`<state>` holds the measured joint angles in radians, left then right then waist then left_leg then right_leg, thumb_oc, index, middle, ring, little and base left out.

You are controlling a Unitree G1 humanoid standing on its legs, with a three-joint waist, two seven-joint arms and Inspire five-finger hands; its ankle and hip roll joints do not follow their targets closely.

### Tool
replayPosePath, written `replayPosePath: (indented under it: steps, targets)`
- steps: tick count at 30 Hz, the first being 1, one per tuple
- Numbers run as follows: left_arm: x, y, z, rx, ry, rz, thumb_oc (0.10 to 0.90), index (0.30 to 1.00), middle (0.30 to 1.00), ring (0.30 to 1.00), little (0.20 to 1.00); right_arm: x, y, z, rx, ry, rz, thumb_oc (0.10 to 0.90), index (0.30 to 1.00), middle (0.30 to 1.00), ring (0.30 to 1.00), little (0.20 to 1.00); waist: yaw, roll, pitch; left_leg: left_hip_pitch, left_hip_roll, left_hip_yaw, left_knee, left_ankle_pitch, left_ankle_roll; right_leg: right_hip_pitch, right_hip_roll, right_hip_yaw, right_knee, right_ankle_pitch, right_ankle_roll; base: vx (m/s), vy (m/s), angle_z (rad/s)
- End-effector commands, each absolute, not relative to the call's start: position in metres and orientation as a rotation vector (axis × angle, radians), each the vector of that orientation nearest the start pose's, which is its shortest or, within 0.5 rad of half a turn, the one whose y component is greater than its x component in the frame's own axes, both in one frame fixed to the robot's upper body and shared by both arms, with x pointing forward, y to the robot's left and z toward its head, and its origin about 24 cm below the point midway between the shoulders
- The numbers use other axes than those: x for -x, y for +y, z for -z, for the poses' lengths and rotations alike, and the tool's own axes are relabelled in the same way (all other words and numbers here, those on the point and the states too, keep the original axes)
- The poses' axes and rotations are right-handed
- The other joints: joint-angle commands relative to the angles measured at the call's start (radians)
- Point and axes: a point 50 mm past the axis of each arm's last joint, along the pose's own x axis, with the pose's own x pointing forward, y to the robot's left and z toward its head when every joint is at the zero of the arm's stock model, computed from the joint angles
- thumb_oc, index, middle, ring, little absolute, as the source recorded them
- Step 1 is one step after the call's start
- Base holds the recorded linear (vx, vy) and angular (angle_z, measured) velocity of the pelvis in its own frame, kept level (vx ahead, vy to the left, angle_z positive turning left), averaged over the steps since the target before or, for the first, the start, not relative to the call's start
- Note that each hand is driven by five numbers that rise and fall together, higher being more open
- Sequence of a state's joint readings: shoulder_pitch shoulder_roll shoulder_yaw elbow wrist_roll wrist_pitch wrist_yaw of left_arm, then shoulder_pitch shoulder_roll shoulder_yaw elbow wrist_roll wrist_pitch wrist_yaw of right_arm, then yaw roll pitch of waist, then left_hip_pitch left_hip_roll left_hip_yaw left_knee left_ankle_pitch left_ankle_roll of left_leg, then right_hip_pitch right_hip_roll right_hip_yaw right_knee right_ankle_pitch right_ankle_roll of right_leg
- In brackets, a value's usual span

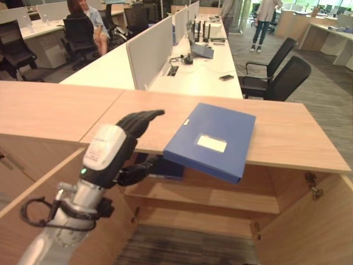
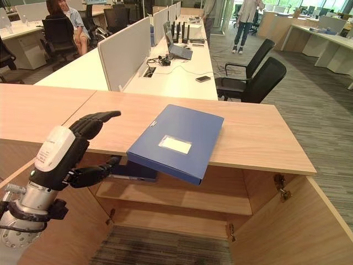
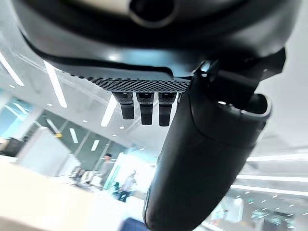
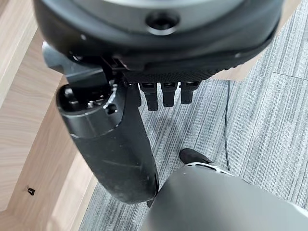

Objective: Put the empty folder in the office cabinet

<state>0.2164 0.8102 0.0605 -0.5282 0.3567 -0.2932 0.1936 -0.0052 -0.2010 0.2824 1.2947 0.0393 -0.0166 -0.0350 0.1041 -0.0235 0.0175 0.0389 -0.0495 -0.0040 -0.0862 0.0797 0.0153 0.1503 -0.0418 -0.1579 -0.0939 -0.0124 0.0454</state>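
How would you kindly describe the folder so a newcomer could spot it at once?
On the wooden cabinet with open doors, the folder lies tilted, its near end jutting past the front edge. It is blue with a white label, just beside the left hand.

my two head eyes look down from just above my left hand (image 1: 113, 149), sharing the cabinet top (image 2: 248, 138) ahead of it. my left wrist camera faces up past its fingers; my right wrist camera faces the floor (image 4: 269, 96).
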Motion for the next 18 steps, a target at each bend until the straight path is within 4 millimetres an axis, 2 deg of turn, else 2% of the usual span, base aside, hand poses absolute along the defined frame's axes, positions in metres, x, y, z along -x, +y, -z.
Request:
replayPosePath:
  steps: [1, 5, 12, 18]
  targets:
    - [-0.185, 0.184, -0.214, -0.995, -0.971, 0.157, 0.8, 0.9, 0.9, 0.9, 0.9, -0.095, -0.213, 0.166, 0.425, 1.236, -0.117, 0.8, 0.9, 0.9, 0.9, 0.9, -0.031, -0.018, -0.024, 0.049, 0.031, -0.015, -0.001, -0.131, -0.026, -0.005, -0.008, -0.028, 0.007, -0.046, 0.043, 0.01, 0.002, -0.04]
    - [-0.187, 0.173, -0.215, -0.975, -0.996, 0.22, 0.8, 0.9, 0.9, 0.9, 0.9, -0.097, -0.209, 0.166, 0.431, 1.229, -0.136, 0.8, 0.9, 0.9, 0.9, 0.9, -0.039, -0.019, -0.028, 0.054, 0.033, -0.009, -0.001, -0.135, -0.025, -0.003, -0.008, -0.02, 0.007, -0.046, 0.043, 0.0, 0.0, -0.03]
    - [-0.201, 0.149, -0.204, -0.941, -0.979, 0.371, 0.8, 0.9, 0.9, 0.9, 0.9, -0.095, -0.205, 0.167, 0.431, 1.236, -0.146, 0.8, 0.9, 0.9, 0.9, 0.9, -0.057, -0.018, -0.031, 0.065, 0.036, 0.001, -0.001, -0.145, -0.024, 0.001, -0.008, -0.004, 0.007, -0.045, 0.044, 0.0, 0.001, -0.04]
    - [-0.203, 0.142, -0.201, -0.956, -0.973, 0.424, 0.8, 0.9, 0.9, 0.9, 0.9, -0.096, -0.206, 0.167, 0.432, 1.235, -0.14, 0.8, 0.9, 0.9, 0.9, 0.9, -0.062, -0.015, -0.031, 0.07, 0.038, 0.007, -0.001, -0.148, -0.024, 0.001, -0.007, 0.004, 0.007, -0.044, 0.044, 0.0, 0.002, -0.06]
